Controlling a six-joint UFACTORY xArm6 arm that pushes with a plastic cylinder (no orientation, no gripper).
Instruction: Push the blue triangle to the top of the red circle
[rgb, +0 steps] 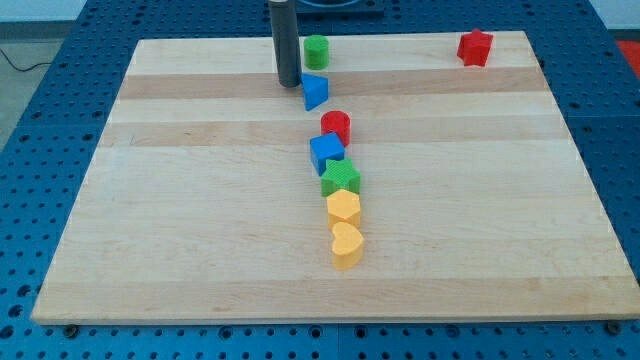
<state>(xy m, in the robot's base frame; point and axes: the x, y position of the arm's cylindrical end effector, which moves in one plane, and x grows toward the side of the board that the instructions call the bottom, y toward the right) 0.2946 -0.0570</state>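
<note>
Board: wooden table top (180, 220), pale planks, on a blue perforated base.
Tip (288, 83): lower end of a straight dark rod; no jaws to open or close, holds nothing. It stands just to the view's left and slightly above the blue triangle, touching it or very nearly.
Blue triangle (314, 91): near the board's top centre, above and a little to the view's left of the red circle, with a narrow strip of bare wood between them.
Red circle (336, 126): head of a column running toward the view's bottom.
Column below: blue block (326, 153), green block (341, 180), yellow block (344, 208), yellow heart (346, 245), each touching or almost touching the next.
Others: green cylinder (316, 50) just above the triangle; red star (475, 47) at the top right.
Progress, judged: triangle nearly placed; a short nudge right remains.
Risk one: pushing too far down would drive the triangle into the red circle and disturb the column.
Risk two: an off-centre push on the slanted face could spin the triangle aside.
Risk three: the rod may clip the green cylinder if repositioned upward.
</note>
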